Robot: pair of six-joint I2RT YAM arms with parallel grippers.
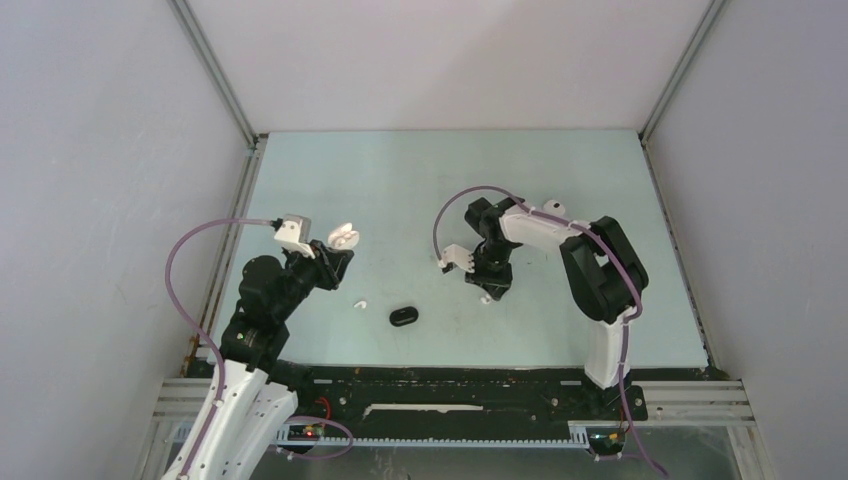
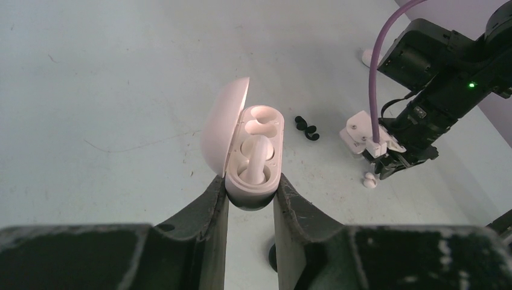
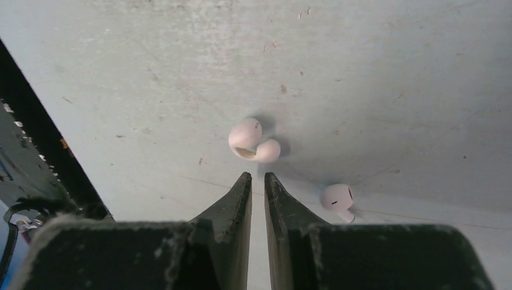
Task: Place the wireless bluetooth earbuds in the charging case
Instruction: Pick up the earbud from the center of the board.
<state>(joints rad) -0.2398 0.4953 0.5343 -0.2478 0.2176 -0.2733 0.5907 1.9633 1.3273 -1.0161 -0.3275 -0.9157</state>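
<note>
Top view: left gripper [image 1: 338, 250] clasps the open white charging case [image 1: 343, 236], a loose earbud [image 1: 360, 303] lying near it. Left wrist: one seated earbud [image 2: 256, 162], second socket [image 2: 261, 118] empty, so half remains. Right wrist: right gripper [image 3: 258, 179], jaws almost together and empty, with a white earbud [image 3: 253, 140] just beyond its tips

A pale green table [image 1: 400, 170] sits enclosed by 3 white walls [image 1: 450, 60] and metal rails [image 1: 218, 70].

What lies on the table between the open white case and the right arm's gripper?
A pair of black earbuds lies between the case and the right gripper, seen in the left wrist view.
</note>
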